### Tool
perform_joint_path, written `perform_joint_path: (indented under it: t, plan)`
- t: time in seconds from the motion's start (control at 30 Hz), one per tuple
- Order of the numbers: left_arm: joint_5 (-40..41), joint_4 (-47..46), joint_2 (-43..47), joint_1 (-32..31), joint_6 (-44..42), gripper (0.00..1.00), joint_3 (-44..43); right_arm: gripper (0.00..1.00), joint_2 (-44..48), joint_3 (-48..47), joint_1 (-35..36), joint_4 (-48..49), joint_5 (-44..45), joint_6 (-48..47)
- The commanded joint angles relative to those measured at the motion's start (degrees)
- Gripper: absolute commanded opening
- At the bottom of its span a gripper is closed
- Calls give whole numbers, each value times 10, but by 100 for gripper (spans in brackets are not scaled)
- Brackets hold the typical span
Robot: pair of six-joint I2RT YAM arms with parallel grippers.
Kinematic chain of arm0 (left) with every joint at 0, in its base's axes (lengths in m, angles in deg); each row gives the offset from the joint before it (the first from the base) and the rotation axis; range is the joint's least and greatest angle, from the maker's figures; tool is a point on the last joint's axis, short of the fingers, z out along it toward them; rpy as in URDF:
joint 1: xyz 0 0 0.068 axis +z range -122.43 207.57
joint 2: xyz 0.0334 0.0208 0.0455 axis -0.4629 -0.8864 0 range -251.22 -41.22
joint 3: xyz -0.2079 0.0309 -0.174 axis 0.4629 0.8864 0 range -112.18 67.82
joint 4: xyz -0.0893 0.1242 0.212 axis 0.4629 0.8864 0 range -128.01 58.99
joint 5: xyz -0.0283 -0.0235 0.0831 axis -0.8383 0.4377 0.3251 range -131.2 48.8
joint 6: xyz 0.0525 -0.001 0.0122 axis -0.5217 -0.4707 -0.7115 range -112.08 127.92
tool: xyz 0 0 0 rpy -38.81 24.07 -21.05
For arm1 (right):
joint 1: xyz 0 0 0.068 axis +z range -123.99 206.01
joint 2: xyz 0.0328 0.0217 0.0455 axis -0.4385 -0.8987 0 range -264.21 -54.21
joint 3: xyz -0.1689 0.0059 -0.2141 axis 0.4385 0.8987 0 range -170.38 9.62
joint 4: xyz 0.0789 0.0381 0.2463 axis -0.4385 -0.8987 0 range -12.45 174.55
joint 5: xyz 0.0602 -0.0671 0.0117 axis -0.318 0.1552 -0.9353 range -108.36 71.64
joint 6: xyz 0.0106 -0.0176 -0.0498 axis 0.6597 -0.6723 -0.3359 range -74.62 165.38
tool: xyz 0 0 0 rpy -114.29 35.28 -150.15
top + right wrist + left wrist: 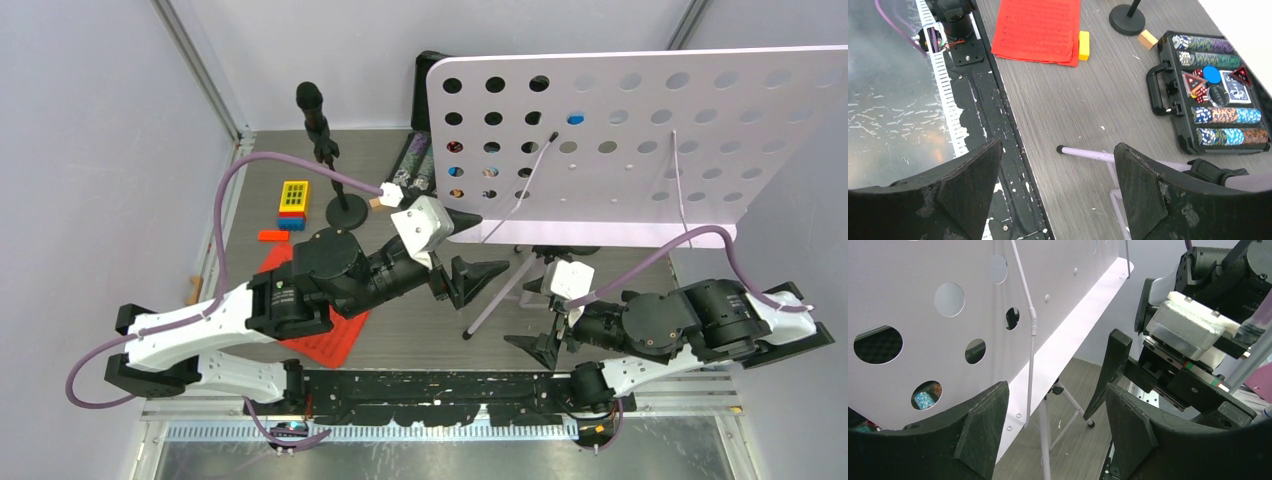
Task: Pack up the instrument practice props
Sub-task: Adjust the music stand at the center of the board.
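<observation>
The white hole-punched music rack [640, 130] stands at the back right on silver tripod legs [497, 295]. My left gripper [492, 242] is open just in front of the rack's lower left corner, holding nothing. In the left wrist view the rack panel [948, 340] and a leg [1045, 440] lie beyond the open left gripper [1055, 415]. My right gripper [545, 325] is open high beside the legs. A leg [1088, 154] lies past the open right gripper [1058, 180]. Red pages [335, 335] lie under the left arm. One black microphone [312, 105] stands on its round base [350, 212].
A black case of poker chips [1218, 95] lies open behind the rack. Yellow [294, 193] and blue [291, 222] toy blocks sit left of the microphone base. A yellow block [1084, 45] touches the red pages [1038, 30]. The black mounting rail [440, 385] runs along the near edge.
</observation>
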Motion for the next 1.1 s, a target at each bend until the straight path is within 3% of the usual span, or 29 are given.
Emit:
perform_joint_path:
  t: [0.0, 0.17, 0.27, 0.37, 0.5, 0.63, 0.9, 1.07]
  plan:
    - [14, -36, 19, 2, -7, 72, 4, 88, 8, 11, 3, -6, 16, 26]
    - [-9, -20, 51, 2, 3, 76, 27, 87, 29, 35, 3, -12, 26, 43]
    - [-59, -23, 107, 2, 14, 82, 82, 87, 38, 49, 3, -11, 34, 51]
    - [-77, -27, 170, 2, 44, 80, 155, 87, 51, 64, 3, -9, 42, 59]
    - [-45, -16, 236, 2, 101, 77, 246, 87, 67, 76, 3, -6, 50, 67]
    - [-7, -64, 274, 2, 131, 78, 349, 87, 87, 89, 3, -7, 55, 87]
    - [79, -294, 248, 6, 127, 94, 517, 85, 116, 129, 3, -11, 74, 141]
    - [-57, -337, 134, 103, 186, 99, 479, 85, 128, 138, 3, 7, 92, 167]
